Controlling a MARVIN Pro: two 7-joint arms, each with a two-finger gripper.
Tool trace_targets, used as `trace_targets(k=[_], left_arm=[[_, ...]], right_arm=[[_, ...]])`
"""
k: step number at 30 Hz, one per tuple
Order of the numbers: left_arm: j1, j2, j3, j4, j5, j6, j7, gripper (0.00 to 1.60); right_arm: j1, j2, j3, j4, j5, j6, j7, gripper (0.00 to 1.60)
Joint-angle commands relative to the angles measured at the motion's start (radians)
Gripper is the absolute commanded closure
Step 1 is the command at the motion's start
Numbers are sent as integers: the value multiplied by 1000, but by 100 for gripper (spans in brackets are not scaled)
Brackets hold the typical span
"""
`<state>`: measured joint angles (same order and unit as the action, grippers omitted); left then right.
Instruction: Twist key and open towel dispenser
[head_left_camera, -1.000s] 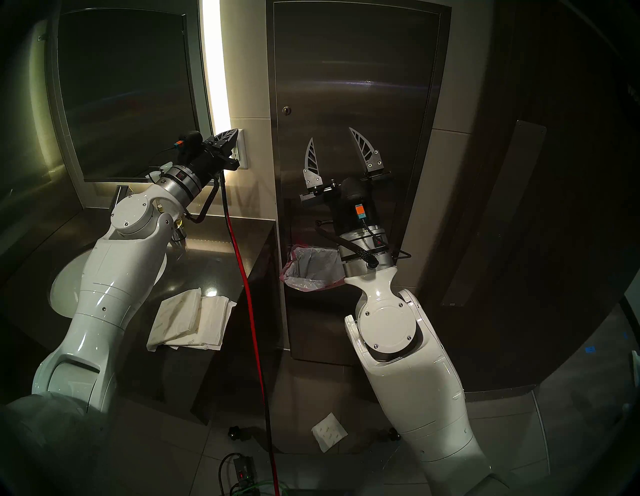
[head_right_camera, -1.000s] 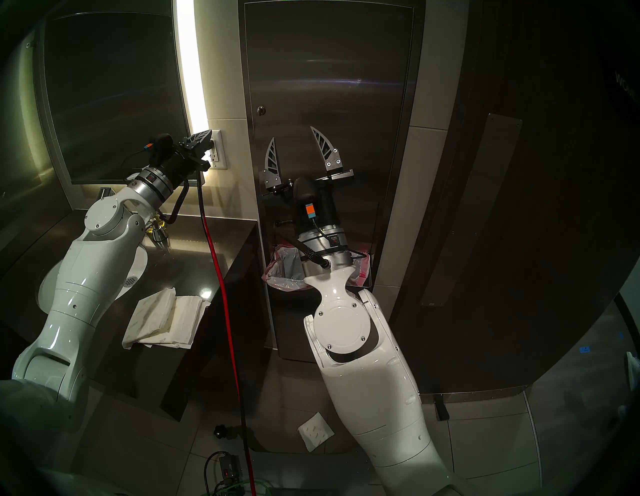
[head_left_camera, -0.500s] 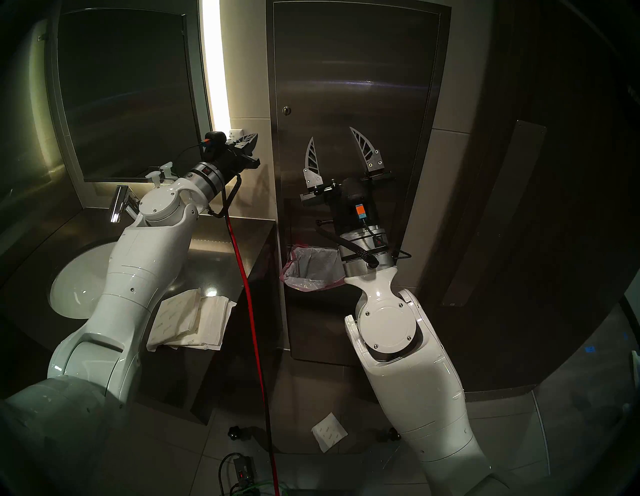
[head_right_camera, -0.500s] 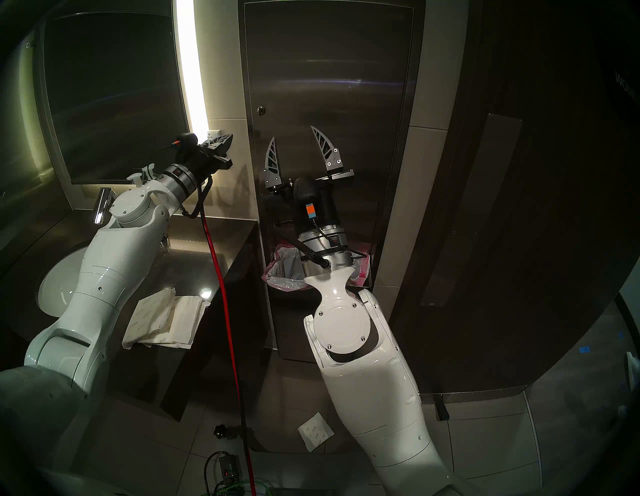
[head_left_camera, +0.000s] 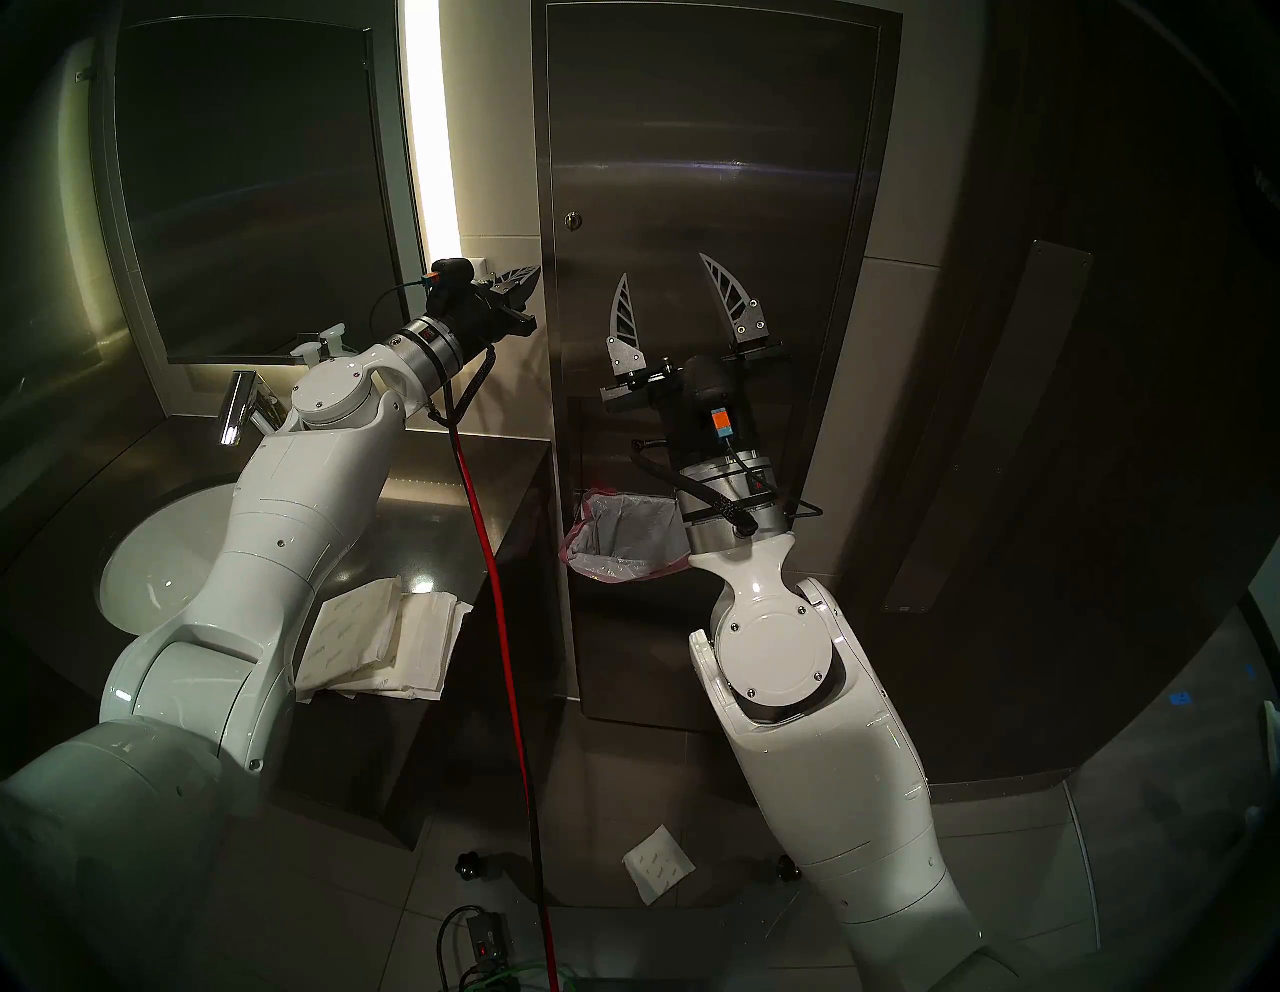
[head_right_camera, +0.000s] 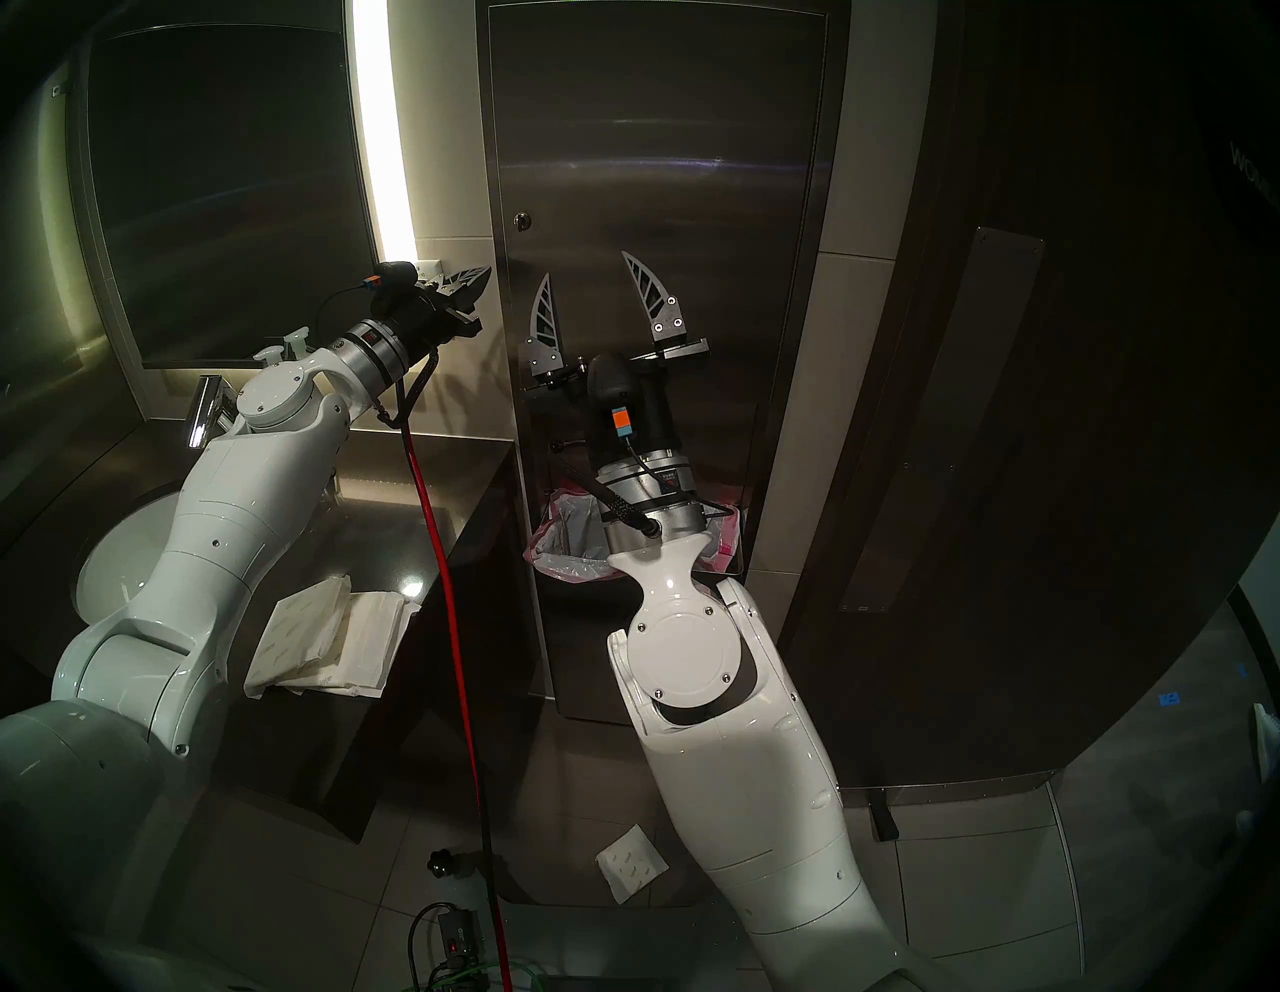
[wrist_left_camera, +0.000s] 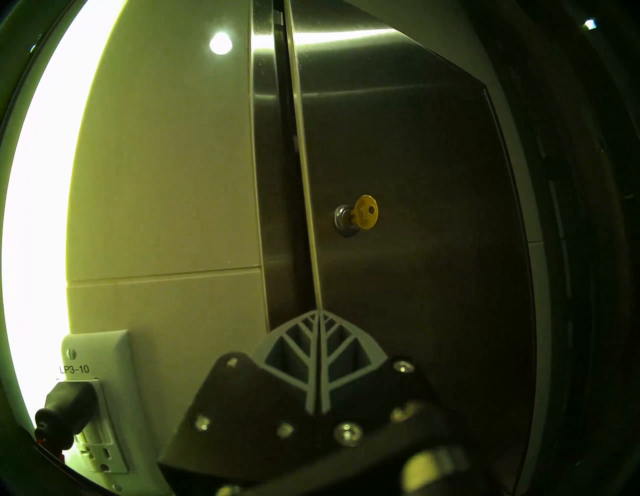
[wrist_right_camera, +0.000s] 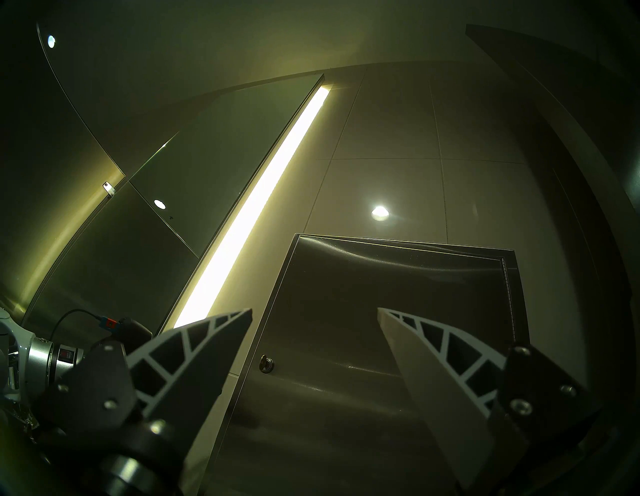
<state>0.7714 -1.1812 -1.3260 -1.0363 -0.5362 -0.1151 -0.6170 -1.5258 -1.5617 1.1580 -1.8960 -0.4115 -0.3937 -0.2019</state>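
Dark polished stone vanity counter (head_left_camera: 443, 485), left half of the head views: one white oval basin (head_left_camera: 149, 582) sunk in at far left; one untidy stack of white folded paper towels (head_left_camera: 384, 630) near the front right corner.

Grey tiled floor (head_left_camera: 1004, 880), bottom of frame: one white folded paper towel (head_left_camera: 658, 862) at lower centre; one black knob (head_left_camera: 469, 866) to its left; one small black electrical box (head_left_camera: 488, 945) at the bottom edge.

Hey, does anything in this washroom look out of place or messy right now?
Yes: a folded paper towel lies on the floor tiles below the towel dispenser, and a loose stack of paper towels sits askew at the counter edge.
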Motion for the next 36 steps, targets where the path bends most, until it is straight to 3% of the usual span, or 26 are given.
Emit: trace_targets(k=[1, 11, 27, 36], left_arm=[[-71, -6, -7, 19, -20, -29, -59, 160], [-117, -22, -8, 108, -33, -49, -136, 160], [-211, -83, -9, 291, -23, -101, -123, 160], [-266, -107, 20, 374, -14, -120, -167, 160]], right_arm=[[8, -2, 0, -14, -1, 1, 2, 30], [8, -2, 0, -14, -1, 1, 2, 30], [8, -2, 0, -14, -1, 0, 1, 30], [8, -2, 0, -14, -1, 0, 1, 30]])
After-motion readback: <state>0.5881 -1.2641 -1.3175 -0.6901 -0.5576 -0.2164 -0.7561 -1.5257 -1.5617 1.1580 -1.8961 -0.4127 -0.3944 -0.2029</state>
